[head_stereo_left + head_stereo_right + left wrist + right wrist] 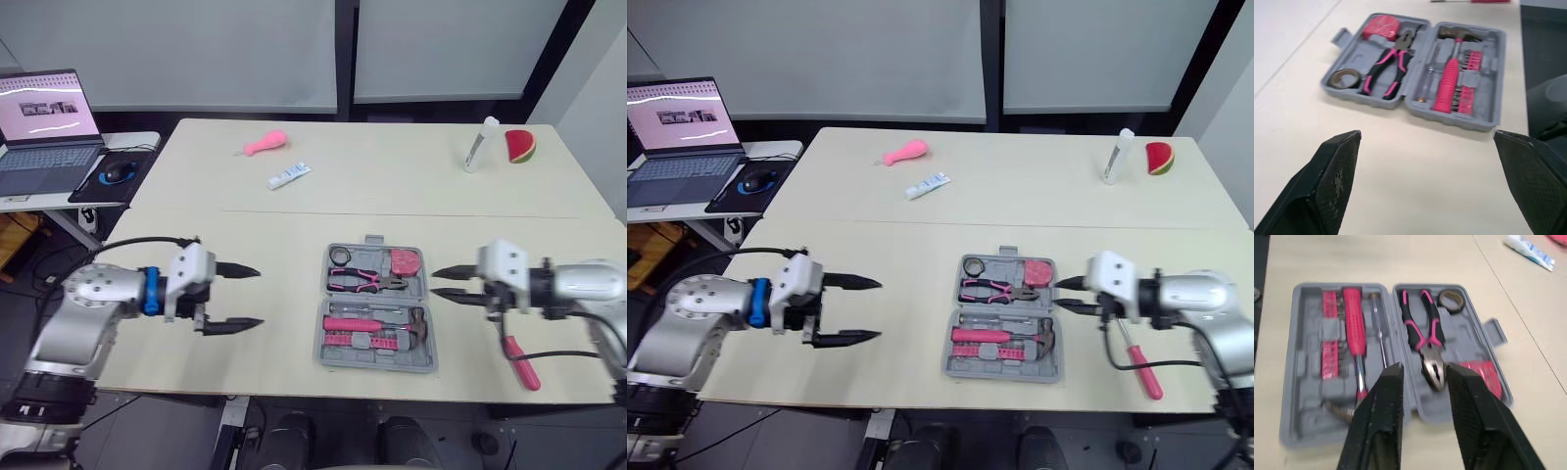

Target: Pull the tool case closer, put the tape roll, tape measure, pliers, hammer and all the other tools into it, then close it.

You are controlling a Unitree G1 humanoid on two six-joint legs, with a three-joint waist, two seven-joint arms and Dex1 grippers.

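Table: pale top. The tool case lies on it toward the robot's edge, open flat, with one tray half farther from the robot and one nearer.

Laptop: on a side desk, well to the left of the case and farther back, screen lit. A mouse sits between it and the case side.

Left gripper: hovers left of the case, well apart from it, tips pointing at it. Fingers spread wide, nothing between them.

Right gripper: just beside the case's right wall, level with the seam between the halves, tips pointing at it. Fingers parted by a narrow gap, gripping nothing.

Hammer: in the near half of the case, pink handle to the left, head to the right.

Pliers: in the far half, pink and black handles to the left, nose to the right.

Pink screwdriver: outside the case, on the table to its right, beneath the right arm.

Clear-handled screwdriver: in the near half, beside the hammer on the seam side.

Bit set: near half, on the hammer's other side.

Tape measure: far half, right corner.

Tape roll: far half, left corner.

Well behind the case: another pink screwdriver and tube to the left, white bottle and watermelon slice to the right.
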